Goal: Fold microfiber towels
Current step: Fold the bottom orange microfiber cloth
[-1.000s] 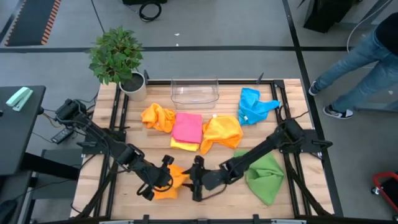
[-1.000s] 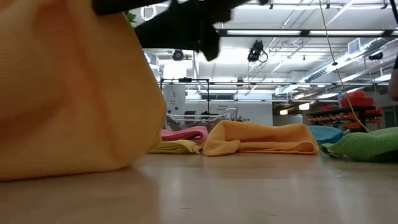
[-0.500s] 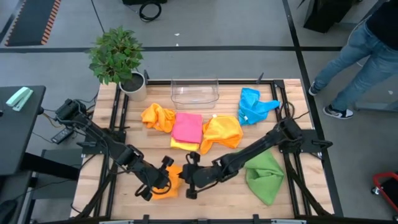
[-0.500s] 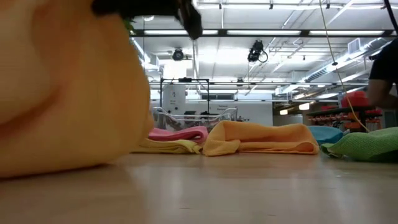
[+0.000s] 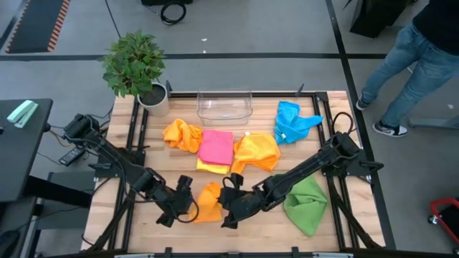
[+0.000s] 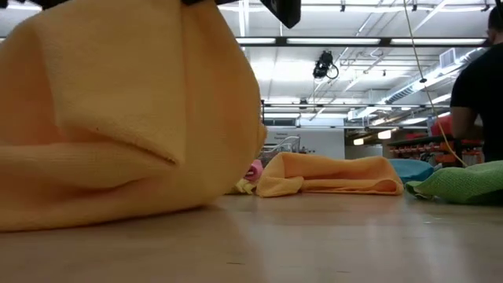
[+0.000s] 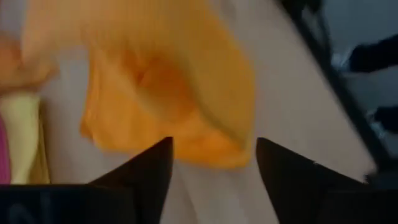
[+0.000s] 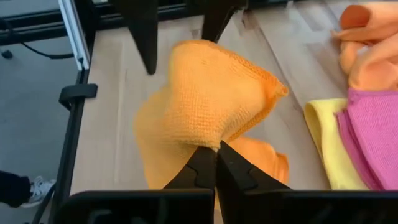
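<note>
Right gripper (image 8: pixel 216 163) pinched the orange towel (image 5: pixel 209 202) at the table's (image 5: pixel 237 233) front edge.
You had the left gripper (image 7: pixel 211 155) spread open just beside that towel, not holding it; your right fingers were clamped on a raised fold.

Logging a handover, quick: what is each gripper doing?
Left gripper: open, beside the orange towel.
Right gripper: shut on the orange towel.

Seven towels show on the surface (image 5: pixel 165 165): three orange towels (image 5: pixel 209 202), one yellow towel (image 5: pixel 209 168), one pink towel (image 5: pixel 216 146), one blue towel (image 5: pixel 292 120) and one green towel (image 5: pixel 307 201). There is one clear bin (image 5: pixel 224 105), one plant (image 5: pixel 135 68) and two robot arms (image 5: pixel 122 165).
</note>
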Robot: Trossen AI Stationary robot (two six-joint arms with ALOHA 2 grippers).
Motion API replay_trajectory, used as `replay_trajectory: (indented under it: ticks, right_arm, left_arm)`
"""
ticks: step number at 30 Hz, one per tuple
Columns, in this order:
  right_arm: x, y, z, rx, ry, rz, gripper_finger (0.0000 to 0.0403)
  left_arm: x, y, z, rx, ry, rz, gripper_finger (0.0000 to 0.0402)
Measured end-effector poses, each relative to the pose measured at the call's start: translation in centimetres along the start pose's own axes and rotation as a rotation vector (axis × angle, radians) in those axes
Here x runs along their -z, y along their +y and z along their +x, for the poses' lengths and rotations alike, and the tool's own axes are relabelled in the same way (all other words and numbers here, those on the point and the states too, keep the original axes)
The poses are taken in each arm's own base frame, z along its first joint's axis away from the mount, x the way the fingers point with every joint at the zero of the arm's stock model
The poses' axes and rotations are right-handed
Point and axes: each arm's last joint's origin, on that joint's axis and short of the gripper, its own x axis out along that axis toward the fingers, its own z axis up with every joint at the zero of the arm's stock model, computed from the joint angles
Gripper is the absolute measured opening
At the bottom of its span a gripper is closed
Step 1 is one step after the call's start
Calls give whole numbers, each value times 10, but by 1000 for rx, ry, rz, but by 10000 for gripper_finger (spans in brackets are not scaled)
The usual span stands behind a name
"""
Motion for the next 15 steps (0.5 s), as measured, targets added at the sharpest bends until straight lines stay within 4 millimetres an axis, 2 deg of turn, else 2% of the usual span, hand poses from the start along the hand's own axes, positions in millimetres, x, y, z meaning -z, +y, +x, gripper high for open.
replay_trajectory:
  ticks: [4,8,10,12,15]
  right_arm:
    - [0,-1,0,5,3,0,4]
    - [0,-1,0,4,3,2,4]
    - [0,-1,0,4,3,2,4]
    - [0,-1,0,4,3,3,4]
    - [-1,-2,1,7,3,10,3]
  left_arm:
    - [23,-2,10,-130,36,-26,286]
    - [57,-2,29,-190,42,-94,280]
    - [72,0,36,-205,48,-137,260]
    - [80,1,40,-209,34,-165,223]
    - [84,-1,42,-199,12,-186,124]
